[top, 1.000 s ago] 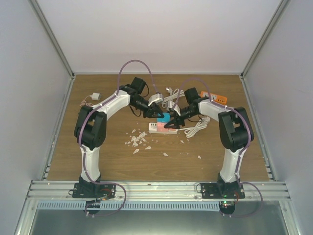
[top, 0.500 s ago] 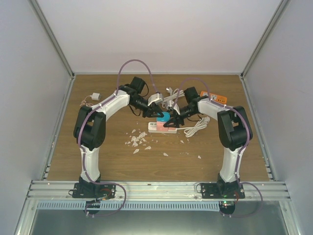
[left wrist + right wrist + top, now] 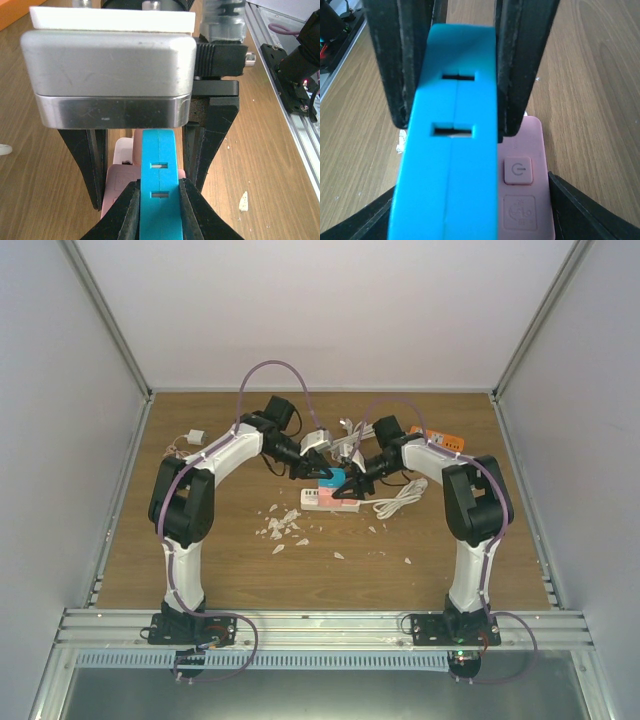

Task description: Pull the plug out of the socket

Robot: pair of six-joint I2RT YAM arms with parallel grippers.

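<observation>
My left gripper (image 3: 160, 200) pinches the blue plug (image 3: 159, 170) atop the pink socket strip (image 3: 525, 170). My right gripper (image 3: 351, 487) grips the strip.

Your top external camera sits high above and behind the arm bases, looking down and forward over the whole table (image 3: 200, 540) from well back, so the blue plug (image 3: 335, 477) and the power strip (image 3: 322, 501) show small at mid-table. Your two wrist cameras look along their own fingers from opposite sides, facing each other across that plug at very close range. All three views share the plug and the strip beneath it.
</observation>
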